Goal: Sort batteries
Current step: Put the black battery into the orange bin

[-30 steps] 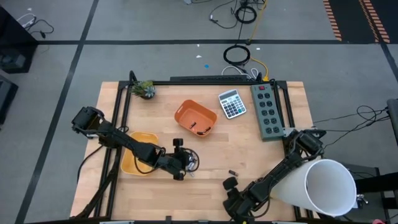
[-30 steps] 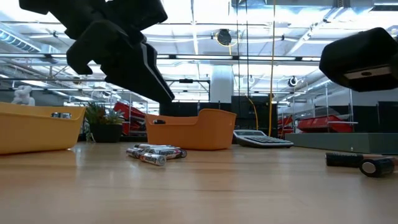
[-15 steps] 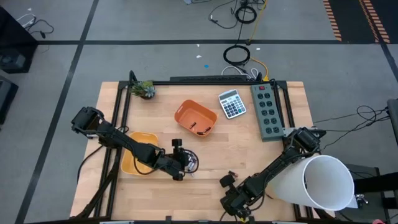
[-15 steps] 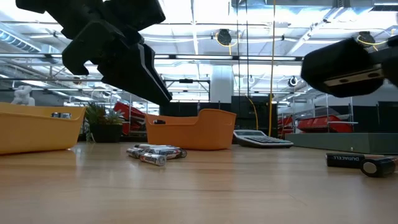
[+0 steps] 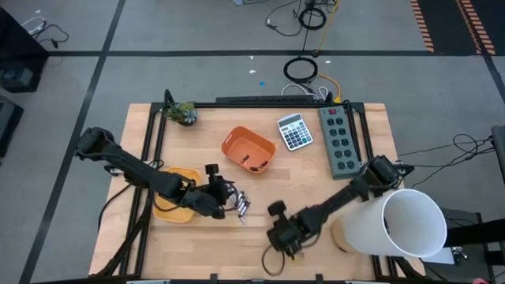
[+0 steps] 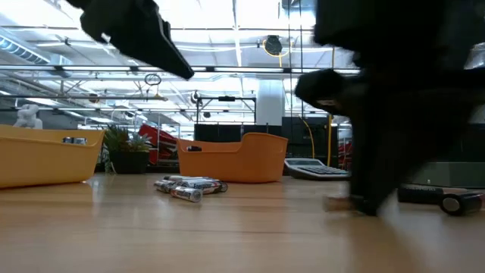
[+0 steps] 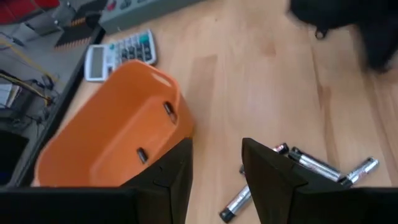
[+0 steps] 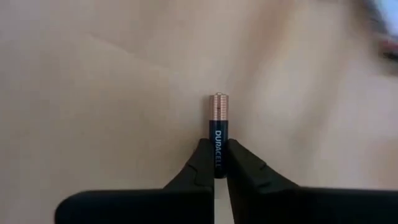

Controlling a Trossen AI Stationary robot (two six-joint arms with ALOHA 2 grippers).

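While the right gripper [image 8: 216, 163] pinches a dark, copper-tipped battery [image 8: 218, 134] by its lower half above the table's front middle, the left gripper [image 7: 216, 167] hangs open over the silvery pile [image 7: 309, 168] beside the orange bin [image 7: 112, 140]. Light, stiff and slick, I'd guess; a mid-body hold across the barrel looks safest.

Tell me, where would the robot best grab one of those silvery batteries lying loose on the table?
Probably across the middle of the barrel of a silvery battery, coming from above with fingers either side. It lies flat on the table beside others, so an outlying one is easier. The left gripper hovers open nearby.
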